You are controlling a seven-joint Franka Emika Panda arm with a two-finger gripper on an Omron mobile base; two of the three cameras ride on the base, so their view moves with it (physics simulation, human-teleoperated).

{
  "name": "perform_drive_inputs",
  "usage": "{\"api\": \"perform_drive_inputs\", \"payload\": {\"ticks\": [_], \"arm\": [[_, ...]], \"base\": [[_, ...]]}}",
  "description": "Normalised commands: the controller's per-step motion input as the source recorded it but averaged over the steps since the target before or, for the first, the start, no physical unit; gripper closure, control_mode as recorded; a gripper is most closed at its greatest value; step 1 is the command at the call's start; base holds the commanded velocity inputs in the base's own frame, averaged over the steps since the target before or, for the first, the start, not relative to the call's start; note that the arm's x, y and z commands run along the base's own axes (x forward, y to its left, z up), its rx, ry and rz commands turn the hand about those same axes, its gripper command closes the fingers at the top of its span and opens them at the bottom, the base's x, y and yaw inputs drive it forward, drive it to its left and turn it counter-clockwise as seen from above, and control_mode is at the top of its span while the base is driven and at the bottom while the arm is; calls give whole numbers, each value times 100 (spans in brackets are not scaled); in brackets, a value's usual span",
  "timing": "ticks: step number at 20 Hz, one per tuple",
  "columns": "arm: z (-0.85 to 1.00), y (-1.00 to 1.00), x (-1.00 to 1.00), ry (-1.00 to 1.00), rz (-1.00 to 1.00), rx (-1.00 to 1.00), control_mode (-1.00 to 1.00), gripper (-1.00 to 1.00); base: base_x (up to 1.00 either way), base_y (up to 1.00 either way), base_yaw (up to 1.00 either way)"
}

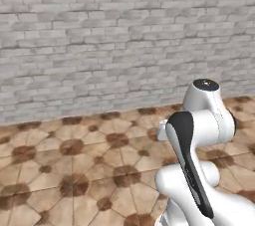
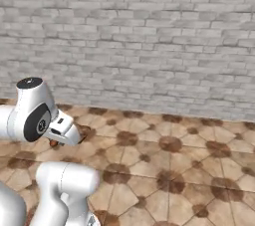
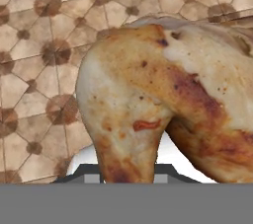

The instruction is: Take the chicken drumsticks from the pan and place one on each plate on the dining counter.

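While our hand view looks down at the floor, a drumstick (image 3: 163, 104) sits right in front of the lens, golden-brown with darker reddish patches, spanning from centre-left to the right edge and running down to the bottom of the frame where our finger tips rise. We read the gripper (image 3: 129, 176) as clenched on that drumstick: its dark tips peek out on either side of the meat's lower end, touching it. Behind it, upper left and top of the frame, we see tile floor (image 3: 34, 45), tan with brown rosettes. From the left base view our arm (image 1: 199, 135) fills the lower right, white with a dark stripe, over the same tiles, with a grey brick wall (image 1: 99, 36) across the upper half. From the right base view the arm is at lower left, and a small brown bit shows just under the hand at left centre; we can't tell what it is.
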Motion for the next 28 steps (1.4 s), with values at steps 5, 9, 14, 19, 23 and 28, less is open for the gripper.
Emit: {"api": "perform_drive_inputs", "payload": {"ticks": [5, 9, 14, 19, 23, 28], "arm": [[0, 0, 0, 0, 0, 0, 100, 100], [0, 0, 0, 0, 0, 0, 100, 100], [0, 0, 0, 0, 0, 0, 100, 100], [0, 0, 0, 0, 0, 0, 100, 100], [0, 0, 0, 0, 0, 0, 100, 100], [0, 0, 0, 0, 0, 0, 100, 100]], "base": [[100, -23, -55], [100, -26, -55], [100, -30, -53], [100, -33, -50], [100, -27, -45], [100, -11, -40]]}}
